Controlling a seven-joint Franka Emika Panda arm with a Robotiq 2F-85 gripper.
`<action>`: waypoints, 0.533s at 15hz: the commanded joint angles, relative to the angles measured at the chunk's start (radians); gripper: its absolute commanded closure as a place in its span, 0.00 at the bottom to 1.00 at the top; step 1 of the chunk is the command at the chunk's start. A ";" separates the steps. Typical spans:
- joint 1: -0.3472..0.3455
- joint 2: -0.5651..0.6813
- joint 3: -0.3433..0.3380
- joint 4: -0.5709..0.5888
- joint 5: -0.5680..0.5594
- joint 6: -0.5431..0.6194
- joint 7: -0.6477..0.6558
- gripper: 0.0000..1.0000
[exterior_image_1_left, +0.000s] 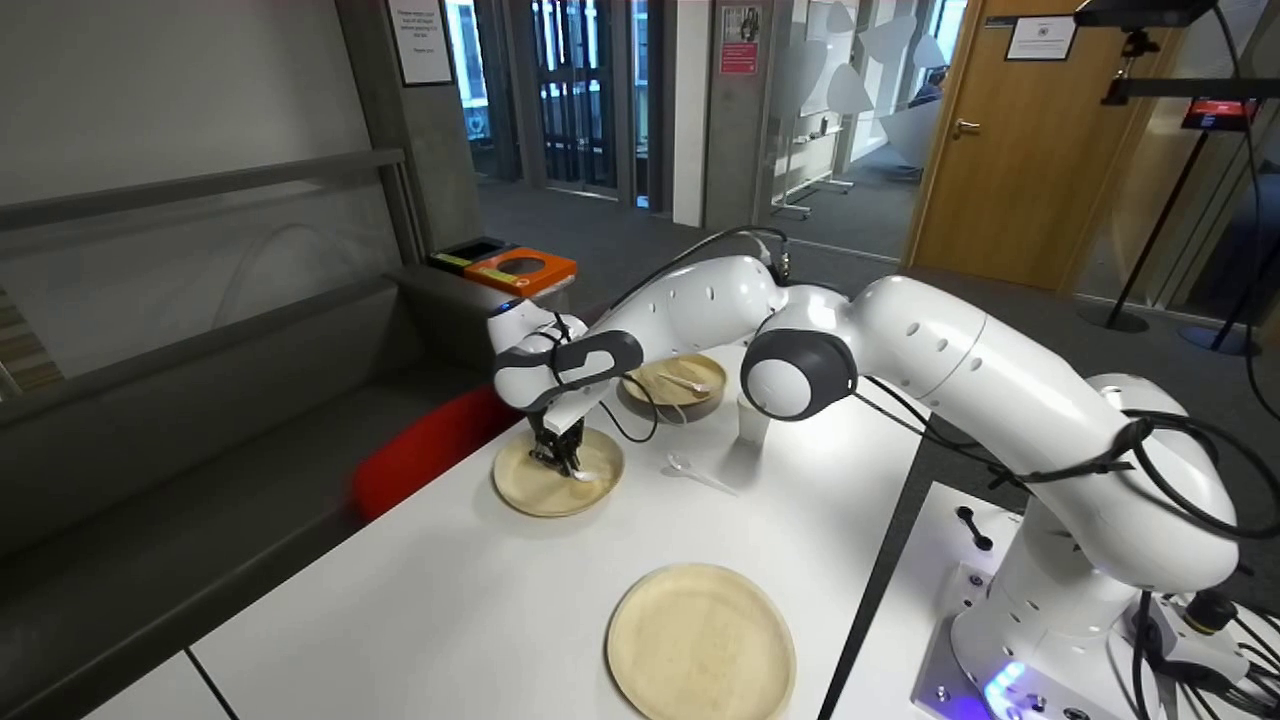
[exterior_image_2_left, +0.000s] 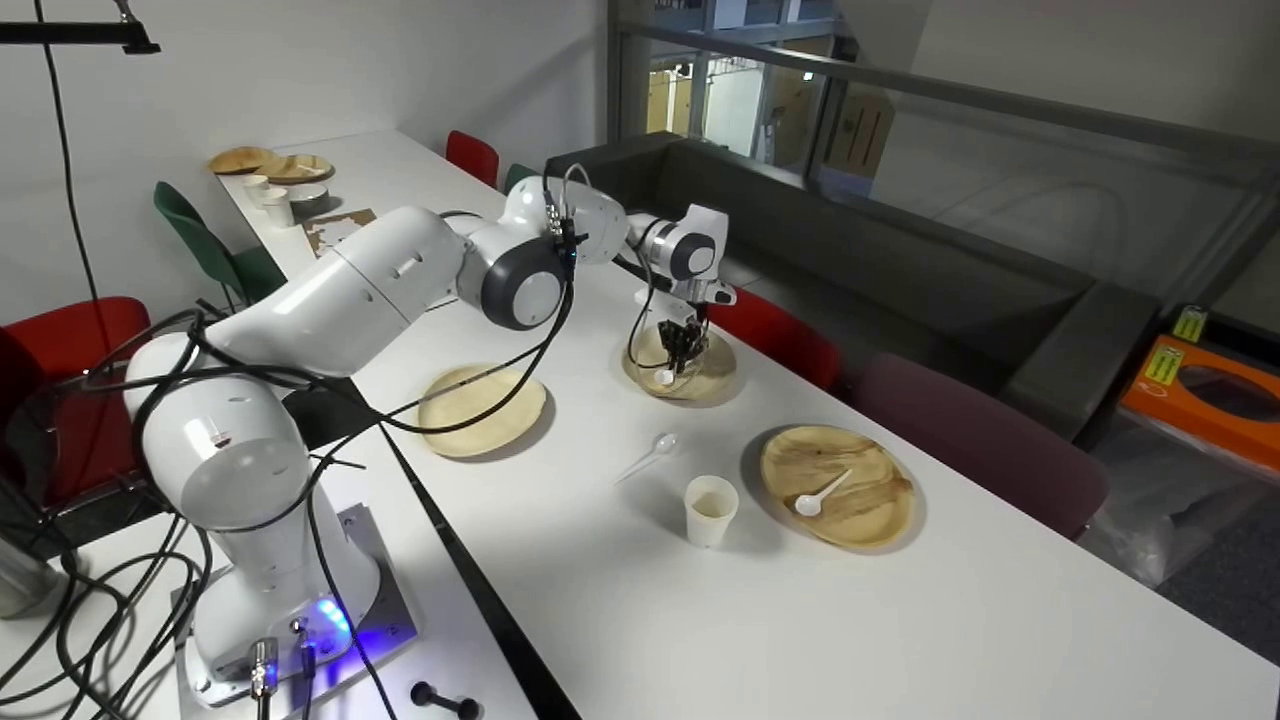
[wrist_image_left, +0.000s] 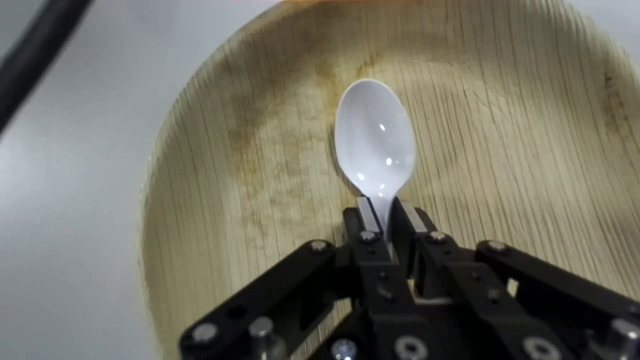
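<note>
Wrist view, at its left edge: a black cable hangs blurred and cut off by the frame, above the white table. Next comes the left rim of a round wooden plate, whose right side and bottom run out of the frame; brown stains mark its surface. Over this plate is a white spoon, its bowl beyond the tips of the gripper, whose jaws stand nearly together and pinch the spoon at its neck. Most of the handle is hidden by the black fingers, and whether the bowl touches the plate cannot be told.

At left in an exterior view, cables cross the robot base, and the dishes on the far table are too small to make out well. Further right, cables cut across a plain plate. A loose spoon follows, its thin handle pale against the white table. Then the gripper covers part of the plate below it, with only the bowl of its spoon showing. A paper cup comes next, then a streaked plate bearing a third spoon.

Leftmost in an exterior view, a red chair is partly hidden by the table; further right, the bottom edge crops the plain plate and the arm covers part of the cup.
</note>
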 joint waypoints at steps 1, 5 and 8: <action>-0.030 -0.005 0.017 0.025 0.020 -0.039 -0.043 1.00; -0.011 -0.072 -0.023 -0.054 -0.038 -0.008 -0.038 0.98; 0.010 -0.138 -0.061 -0.134 -0.110 0.024 -0.032 0.99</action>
